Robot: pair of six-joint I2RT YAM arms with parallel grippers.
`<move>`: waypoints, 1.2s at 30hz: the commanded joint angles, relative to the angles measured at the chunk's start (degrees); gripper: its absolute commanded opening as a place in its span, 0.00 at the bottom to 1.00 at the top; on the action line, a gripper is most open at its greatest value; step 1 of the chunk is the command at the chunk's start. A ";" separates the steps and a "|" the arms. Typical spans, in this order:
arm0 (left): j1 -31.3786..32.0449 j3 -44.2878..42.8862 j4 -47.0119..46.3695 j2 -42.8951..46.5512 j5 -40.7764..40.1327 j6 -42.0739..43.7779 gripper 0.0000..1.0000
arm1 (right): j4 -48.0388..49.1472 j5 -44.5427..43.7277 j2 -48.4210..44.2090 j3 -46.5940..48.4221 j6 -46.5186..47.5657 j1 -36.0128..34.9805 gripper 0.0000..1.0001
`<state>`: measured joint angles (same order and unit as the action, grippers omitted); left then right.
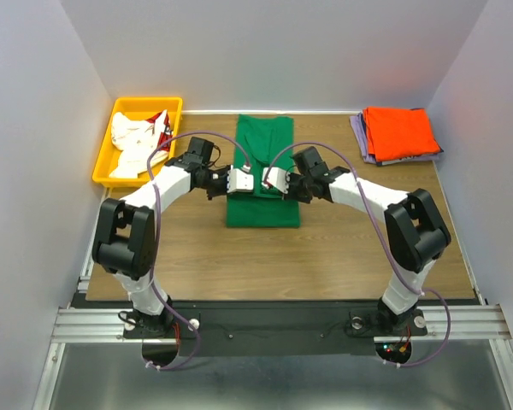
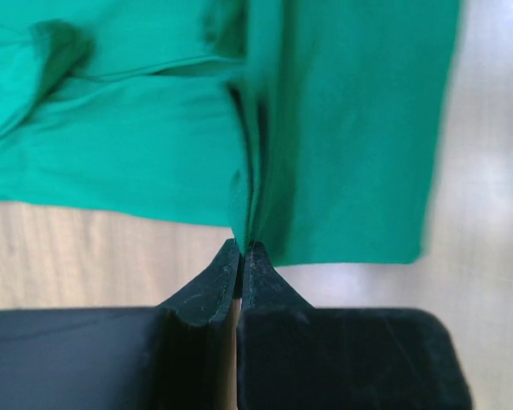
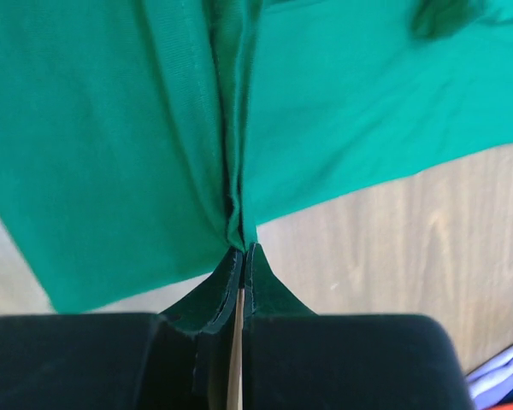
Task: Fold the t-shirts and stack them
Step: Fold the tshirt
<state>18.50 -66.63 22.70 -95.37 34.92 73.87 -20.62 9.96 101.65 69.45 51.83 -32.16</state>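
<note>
Clamping the left gripper tight on a raised pleat of the bright green t-shirt, and clamping the right gripper on the same pleat from the opposite side, both pairs of jaws pressed together with only thin cloth between. Finding that shirt lying at the centre of the desk as a long band running from twelve to six o'clock, with both grippers meeting over its middle. Judging the cloth as light, soft and limp: probably sagging and creasing wherever unsupported, sliding easily over the wood, taking no harm from a firm pinch. Judging the best hold as a pinch on a hem, a corner or a doubled fold edge, one at each side, keeping the layers together. Counting one bright green t-shirt; one orange t-shirt lying folded on one dark navy and one lavender t-shirt at two o'clock; one yellow bin at ten o'clock, holding white t-shirts with red, heaped too loosely for counting.
</note>
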 commanded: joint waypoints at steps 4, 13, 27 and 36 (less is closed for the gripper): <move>-2.59 -12.45 0.24 -9.03 2.97 1.98 0.00 | 1.64 2.35 6.10 8.24 3.45 2.54 0.01; -3.47 -19.32 0.07 -16.95 2.35 3.30 0.00 | 1.81 1.91 13.31 15.00 3.71 4.56 0.01; -4.09 -22.84 -1.78 -19.67 3.05 1.54 0.00 | 2.25 1.73 14.63 19.41 2.75 6.32 0.01; -4.88 -27.67 -0.99 -22.92 3.05 1.46 0.00 | 2.34 2.52 16.74 22.04 3.45 7.11 0.00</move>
<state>14.31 -90.54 21.91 -116.51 36.88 75.55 -20.23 11.86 117.67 87.11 54.59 -26.04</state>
